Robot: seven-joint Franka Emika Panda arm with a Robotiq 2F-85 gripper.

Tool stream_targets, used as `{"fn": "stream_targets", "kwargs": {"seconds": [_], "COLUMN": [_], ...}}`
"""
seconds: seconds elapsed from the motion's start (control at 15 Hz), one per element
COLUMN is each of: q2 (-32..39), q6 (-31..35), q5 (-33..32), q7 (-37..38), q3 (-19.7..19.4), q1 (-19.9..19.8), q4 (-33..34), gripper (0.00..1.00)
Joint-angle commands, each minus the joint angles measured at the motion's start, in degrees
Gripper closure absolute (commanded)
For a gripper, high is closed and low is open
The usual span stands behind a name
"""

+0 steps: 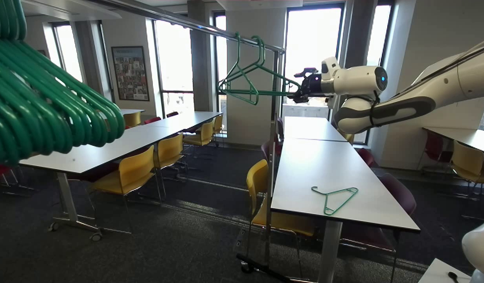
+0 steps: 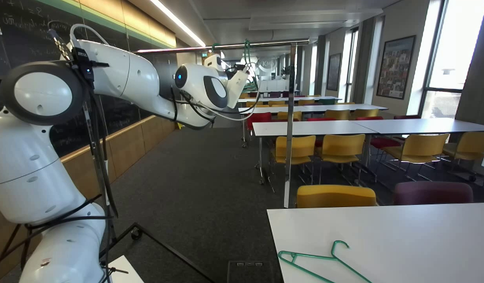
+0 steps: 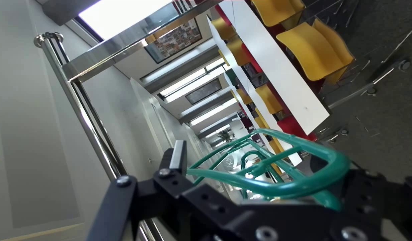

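Observation:
My gripper (image 1: 297,84) is at the right side of a few green plastic hangers on a metal rack, just below rail height. Its two fingers stand apart, one above and one below the near hanger end in this exterior view. One hanger hook (image 1: 238,47) and another close by (image 1: 262,53) hang over the rail (image 1: 222,33). In the wrist view, the rounded end of a green hanger (image 3: 250,182) lies between the spread fingers; whether it touches one is unclear. In an exterior view the gripper is mostly hidden behind the wrist, near green hangers (image 2: 247,55).
Many green hangers (image 1: 65,106) hang close to the camera. The rack post (image 1: 274,118) stands near the gripper. A loose green hanger (image 1: 340,191) lies on a white table (image 1: 304,169); it also shows in an exterior view (image 2: 312,256). Yellow chairs (image 1: 261,177) stand around the tables.

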Motion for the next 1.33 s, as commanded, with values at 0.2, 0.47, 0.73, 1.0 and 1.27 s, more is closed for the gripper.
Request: {"fn": "stream_targets", "kwargs": {"seconds": [0.2,0.47,0.73,1.0,1.27], "q2": [-0.5,-0.7,-0.8,-0.8,-0.7], "q6": [0.0,0.0,0.0,0.0,0.0], "q5": [1.9,2.0,2.1,2.5,3.5], "q7": [-0.8,-0.6,-0.6,-0.5,-0.2], "q3": [-0.9,-1.1,-1.3,-1.8,-2.1], "q1": [0.5,0.2,-0.1,-0.4,-0.9], "q4": [0.2,-0.4,-0.7,-1.2,-1.7], "gripper": [0.32,0.65,0.94,0.96,0.97]}}
